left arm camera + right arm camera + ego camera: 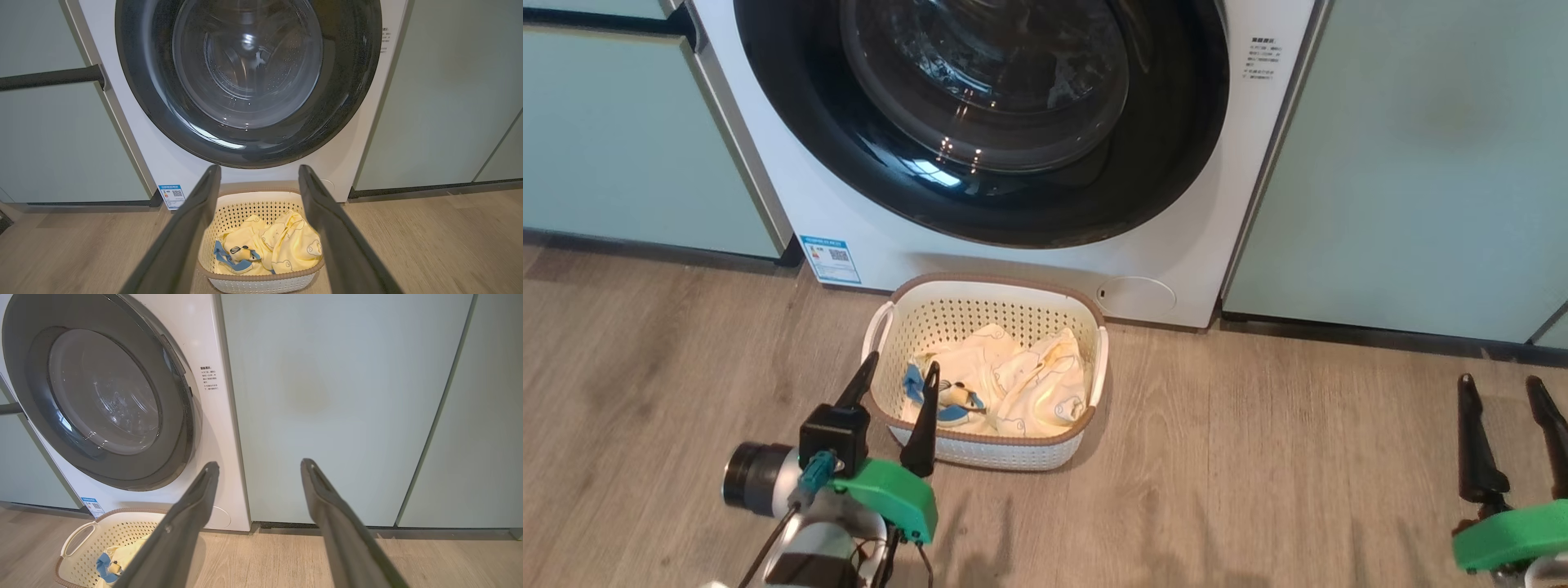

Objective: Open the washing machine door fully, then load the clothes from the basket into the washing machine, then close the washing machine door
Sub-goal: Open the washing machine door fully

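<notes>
Firstly, at the far left of the head view stands a pale green left cabinet door (621, 139), at about 10 o'clock. Below it, at 7 o'clock, is the left gripper (903, 360), with its two dark fingers spread apart and nothing between them. One finger crosses the near left corner of the basket (980, 453); I cannot tell if it touches.

The washing machine (792, 204) fills the 12 o'clock part, and a blue sticker (830, 259) sits at its lower left corner. The washing machine door (784, 82) stands slightly ajar from the white front.

The basket stands on the wooden floor (1258, 457), just before the machine, at 6 o'clock from the door. The clothes (1021, 376) lie inside it, cream with small prints, and a bit of blue fabric (913, 384) is at their 9 o'clock side. In the left wrist view the clothes (282, 241) appear between the two fingers.

At 2 o'clock is the right cabinet door (1421, 163). The right gripper (1500, 379) is at 4 o'clock, well apart from the basket, also spread wide and holding nothing.
</notes>
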`<state>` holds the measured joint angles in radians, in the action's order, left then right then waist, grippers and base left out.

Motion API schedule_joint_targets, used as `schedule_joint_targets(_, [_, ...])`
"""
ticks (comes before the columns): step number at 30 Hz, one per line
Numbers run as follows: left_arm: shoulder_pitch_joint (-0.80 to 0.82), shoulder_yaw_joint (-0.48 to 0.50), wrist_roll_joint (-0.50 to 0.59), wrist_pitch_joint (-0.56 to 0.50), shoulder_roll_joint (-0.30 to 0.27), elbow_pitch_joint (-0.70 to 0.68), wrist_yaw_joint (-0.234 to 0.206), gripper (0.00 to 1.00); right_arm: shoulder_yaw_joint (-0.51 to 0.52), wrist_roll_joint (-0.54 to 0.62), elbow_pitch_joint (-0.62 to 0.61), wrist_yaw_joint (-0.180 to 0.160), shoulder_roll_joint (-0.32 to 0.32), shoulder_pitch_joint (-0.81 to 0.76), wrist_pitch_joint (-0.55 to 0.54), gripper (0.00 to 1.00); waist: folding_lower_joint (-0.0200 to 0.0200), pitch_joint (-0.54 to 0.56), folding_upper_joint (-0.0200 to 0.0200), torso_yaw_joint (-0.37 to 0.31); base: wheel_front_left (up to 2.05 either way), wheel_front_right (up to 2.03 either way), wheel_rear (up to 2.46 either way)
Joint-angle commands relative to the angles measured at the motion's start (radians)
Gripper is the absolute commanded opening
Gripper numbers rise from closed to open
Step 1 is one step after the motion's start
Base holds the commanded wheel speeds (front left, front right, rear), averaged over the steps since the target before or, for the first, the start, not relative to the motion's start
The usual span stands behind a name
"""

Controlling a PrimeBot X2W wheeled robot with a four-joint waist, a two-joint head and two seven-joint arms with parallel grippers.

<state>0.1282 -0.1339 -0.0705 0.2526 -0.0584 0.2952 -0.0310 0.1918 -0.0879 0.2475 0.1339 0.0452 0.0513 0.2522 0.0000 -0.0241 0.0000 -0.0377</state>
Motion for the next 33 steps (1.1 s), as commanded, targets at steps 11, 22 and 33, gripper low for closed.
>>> schedule_joint_targets(11, [0.088, 0.023, 0.019, 0.009, -0.006, -0.065, -0.005, 1.0, -0.009, -0.077, -0.002, -0.003, 0.009, 0.1, 0.01, 0.0, 0.0, -0.071, 0.0, 0.027, 0.0, 0.0, 0.0])
schedule_joint_targets(22, [0.139, -0.007, 0.025, 0.009, -0.001, -0.089, -0.002, 1.0, 0.022, -0.431, 0.062, -0.003, 0.023, 0.22, -0.072, 0.0, 0.0, -0.155, 0.0, 0.081, 0.0, 0.0, 0.0])
schedule_joint_targets(33, [0.19, -0.05, 0.02, 0.009, 0.005, -0.106, -0.006, 1.0, 0.11, -0.969, 0.146, -0.003, 0.074, 0.433, -0.326, 0.0, 0.0, -0.219, 0.0, 0.138, 0.0, 0.0, 0.0])
